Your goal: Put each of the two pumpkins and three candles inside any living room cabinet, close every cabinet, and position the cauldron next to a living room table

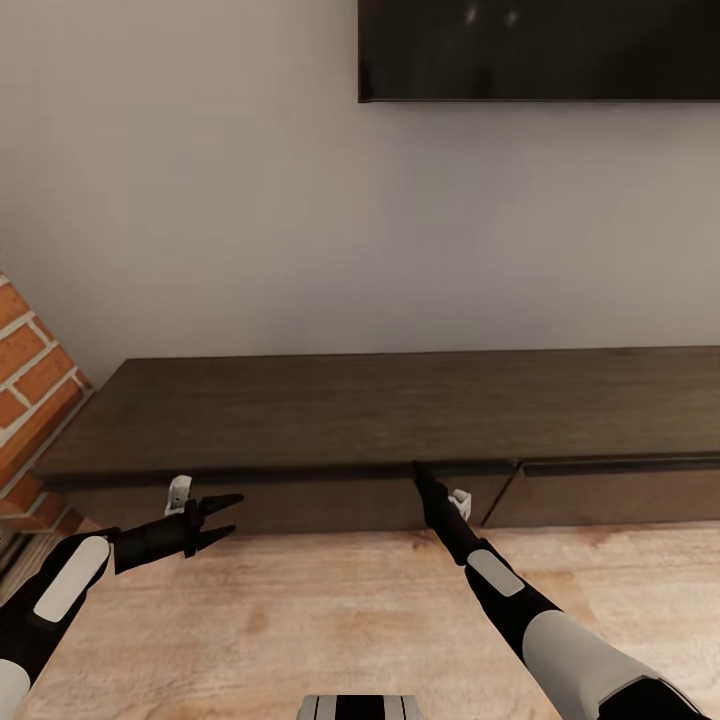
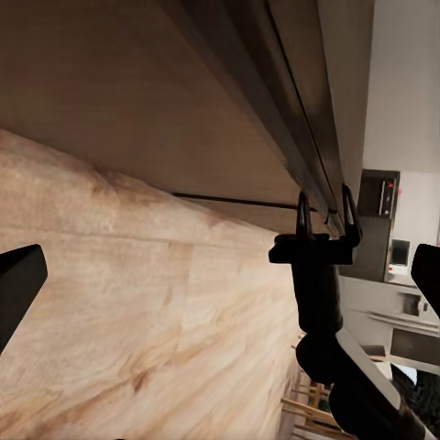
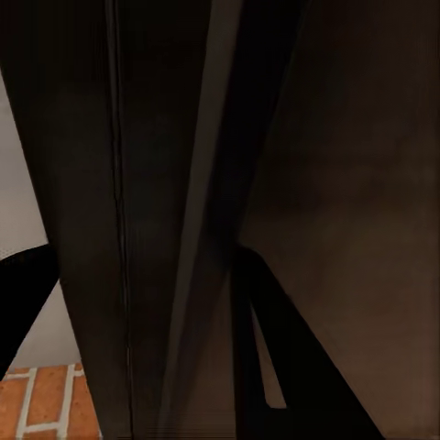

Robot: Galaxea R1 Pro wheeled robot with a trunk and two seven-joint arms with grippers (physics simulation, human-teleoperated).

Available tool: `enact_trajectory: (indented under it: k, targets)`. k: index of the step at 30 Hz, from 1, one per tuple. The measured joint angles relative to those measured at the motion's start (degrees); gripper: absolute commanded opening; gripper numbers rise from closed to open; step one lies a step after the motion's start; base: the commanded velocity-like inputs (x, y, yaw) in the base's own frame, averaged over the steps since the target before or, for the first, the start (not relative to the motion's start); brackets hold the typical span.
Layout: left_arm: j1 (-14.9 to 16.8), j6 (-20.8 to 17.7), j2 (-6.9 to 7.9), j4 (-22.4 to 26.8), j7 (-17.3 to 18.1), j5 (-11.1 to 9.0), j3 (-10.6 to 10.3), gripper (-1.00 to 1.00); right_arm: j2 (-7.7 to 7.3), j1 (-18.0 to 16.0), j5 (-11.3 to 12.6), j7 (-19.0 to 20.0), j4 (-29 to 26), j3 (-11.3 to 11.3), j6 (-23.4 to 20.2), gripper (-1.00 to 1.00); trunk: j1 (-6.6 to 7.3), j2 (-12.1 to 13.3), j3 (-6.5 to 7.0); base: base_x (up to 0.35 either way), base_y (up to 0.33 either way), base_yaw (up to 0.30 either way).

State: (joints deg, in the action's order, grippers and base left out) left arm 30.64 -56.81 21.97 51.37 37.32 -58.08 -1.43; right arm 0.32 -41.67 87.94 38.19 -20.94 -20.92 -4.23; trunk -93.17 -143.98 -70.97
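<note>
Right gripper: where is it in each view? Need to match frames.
Head: right gripper at centre, tips at the groove under the cabinet top.
Left wrist: seen across the floor, jaws open, tips in that same groove.
Right wrist: its own dark fingers frame a close view of the cabinet front.
Shared landmark: the groove under the cabinet top.

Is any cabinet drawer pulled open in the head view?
No: the cabinet shows all its drawer fronts flush, with the right gripper at the front's top edge.
</note>
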Motion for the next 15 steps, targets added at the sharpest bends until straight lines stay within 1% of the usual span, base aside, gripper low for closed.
enact_trajectory:
  k: [4, 15]
  targets:
    - [0.0, 0.0, -0.01, -0.01, 0.01, 0.01, 0.03, 1.0, 0.04, -0.01, 0.01, 0.18, -0.07, -0.2, -0.09, -1.0, 0.01, 0.0, 0.0, -0.06, 0.0, 0.0]
    - [0.0, 0.0, -0.04, -0.01, 0.0, 0.02, -0.03, 1.0, 0.01, -0.02, -0.11, 0.22, -0.1, -0.21, 0.0, -1.0, 0.01, -0.01, 0.01, -0.003, 0.0, 0.0]
